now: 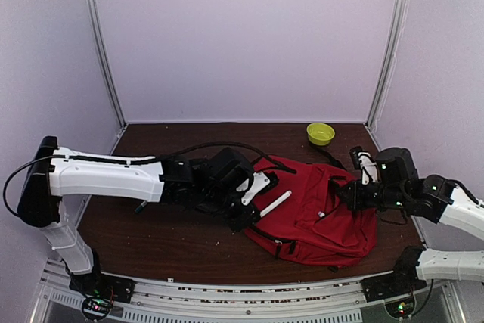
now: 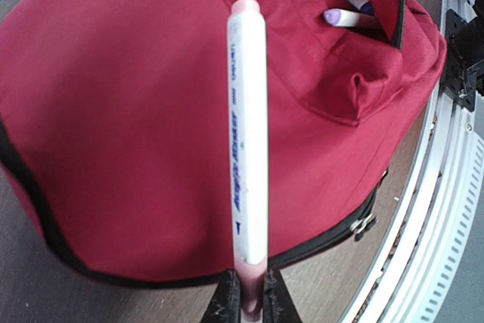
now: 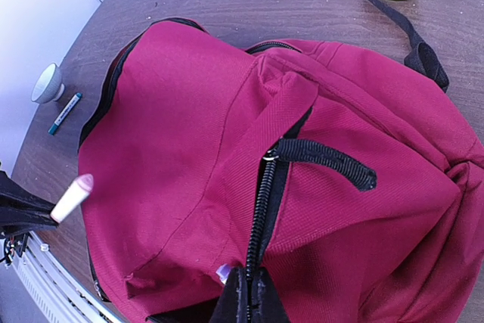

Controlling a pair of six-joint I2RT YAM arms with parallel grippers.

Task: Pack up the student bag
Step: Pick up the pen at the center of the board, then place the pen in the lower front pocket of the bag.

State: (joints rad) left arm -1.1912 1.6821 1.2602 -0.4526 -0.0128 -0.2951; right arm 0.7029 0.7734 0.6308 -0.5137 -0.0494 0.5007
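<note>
Student bag (image 1: 306, 206) lies on right half of surface (image 1: 166, 236), toward near edge. One black strap (image 3: 412, 39) trails toward yellow bowl (image 1: 320, 133) at far edge. Left end effector (image 2: 250, 299) pinches white marker (image 2: 248, 134) with pink ends by its lower end, over bag's left part. Right end effector (image 3: 248, 302) pressed together on black zipper (image 3: 261, 209) edge. Purple-tipped marker (image 2: 340, 17) shows in open pocket. Small white cup (image 3: 47, 83) and teal pen (image 3: 64, 113) lie on surface, apart from bag.
</note>
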